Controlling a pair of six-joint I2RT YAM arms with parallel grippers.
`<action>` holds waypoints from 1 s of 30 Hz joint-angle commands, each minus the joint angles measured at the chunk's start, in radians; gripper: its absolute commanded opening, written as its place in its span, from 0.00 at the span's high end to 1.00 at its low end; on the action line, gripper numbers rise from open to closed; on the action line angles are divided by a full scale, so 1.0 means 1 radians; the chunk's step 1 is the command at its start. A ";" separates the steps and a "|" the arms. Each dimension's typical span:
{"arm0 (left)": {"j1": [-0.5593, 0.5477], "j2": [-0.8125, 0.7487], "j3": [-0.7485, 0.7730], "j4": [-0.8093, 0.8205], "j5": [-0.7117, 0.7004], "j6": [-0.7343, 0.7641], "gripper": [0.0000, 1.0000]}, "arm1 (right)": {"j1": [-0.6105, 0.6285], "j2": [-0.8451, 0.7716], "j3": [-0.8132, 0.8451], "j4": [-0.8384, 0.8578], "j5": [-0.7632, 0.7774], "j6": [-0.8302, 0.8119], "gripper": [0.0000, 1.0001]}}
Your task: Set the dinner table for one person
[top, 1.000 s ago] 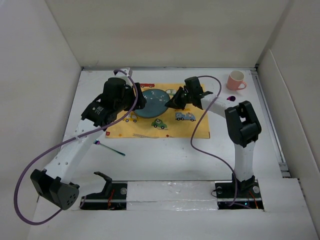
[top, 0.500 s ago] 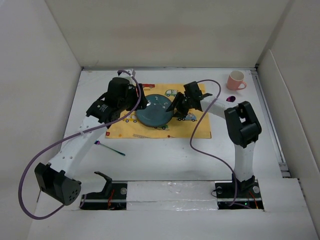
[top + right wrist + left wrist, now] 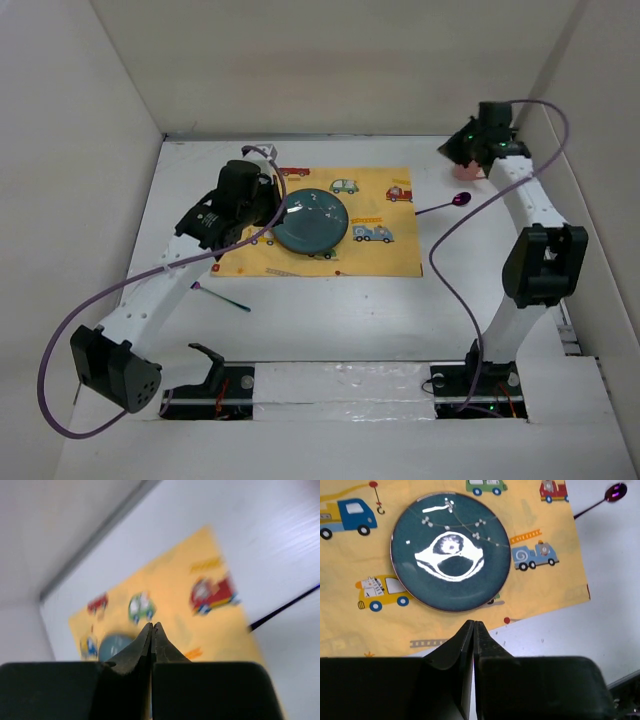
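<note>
Left fingers (image 3: 473,626) pinched shut on nothing, tips meeting above the near edge of the yellow car-print mat (image 3: 545,587), just short of the dark teal plate (image 3: 451,552) and clear of its rim. Plate flat on the mat's middle, mat itself spread mid-desk (image 3: 330,320), toward the far wall. Right fingers (image 3: 151,627) likewise closed and empty, raised at the desk's far right corner, right by the pink cup (image 3: 470,172), with the cup partly hidden beneath the arm in the overhead view. Between cup and mat, just off the mat's right edge on bare desk: the purple spoon (image 3: 440,205), bowl toward the cup, handle slanting down and left toward the mat. Off the mat's near left corner: a slim teal-and-purple utensil (image 3: 222,297), fork or knife impossible to tell, long axis slanting from far left to near right. Judging by the layout, plate step done, cup and cutlery not yet placed. Best taken by the right arm: cup and spoon, both on its side and well away from the left fingers. Best left to the left arm: the slim utensil, near and left of its fingers.
</note>
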 commanded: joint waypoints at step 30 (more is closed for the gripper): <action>0.004 -0.019 -0.087 0.054 0.096 -0.008 0.62 | -0.204 0.573 0.684 -0.314 0.408 -0.216 0.77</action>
